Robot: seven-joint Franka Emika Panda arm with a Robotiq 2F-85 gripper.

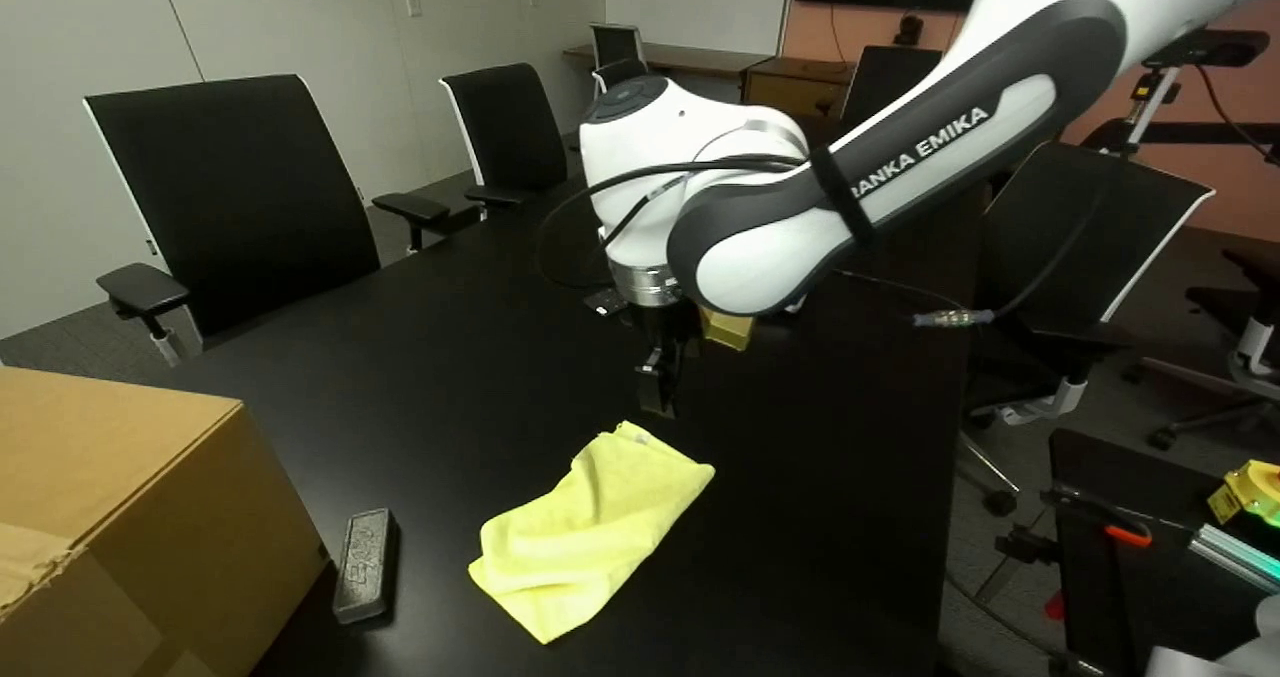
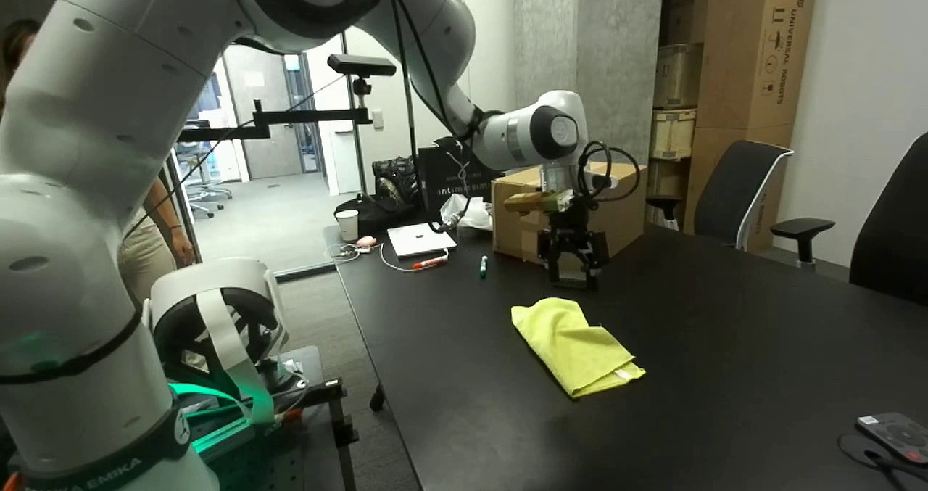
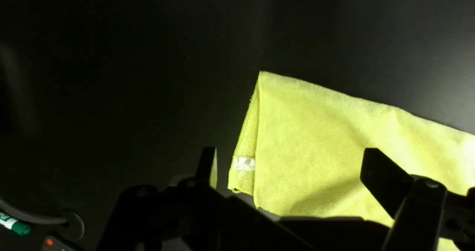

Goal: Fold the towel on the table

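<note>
In an exterior view, your towel (image 1: 610,517) lies on the near part of the table (image 1: 820,557) in a rough oblong, rumpled toward its near left end. Your gripper (image 1: 657,387) points down from the arm (image 1: 930,147), above the table and clear of the towel; from this side you cannot tell how its jaws stand. To the towel's left lies the eraser (image 1: 365,562), and left of that the box (image 1: 220,537).

In an exterior view, you see the laptop (image 2: 420,241), the cup (image 2: 348,226) and the orange marker (image 2: 430,262) at the far left of the table, and the remote (image 2: 899,433) at the near right. The gripper hangs in front of the box, its jaws apart. The towel lies nearer than the box, creased toward its far side.

In the wrist view, your gripper is spread wide: its 2 fingers (image 3: 205,165) come in from the near side, the left finger over the table just beside the towel, the right finger over the towel. The towel runs from the middle to the right edge, and along its left edge a lower layer shows, bearing a white label (image 3: 244,164). At the near left lies a pen (image 3: 16,225) with a green cap
</note>
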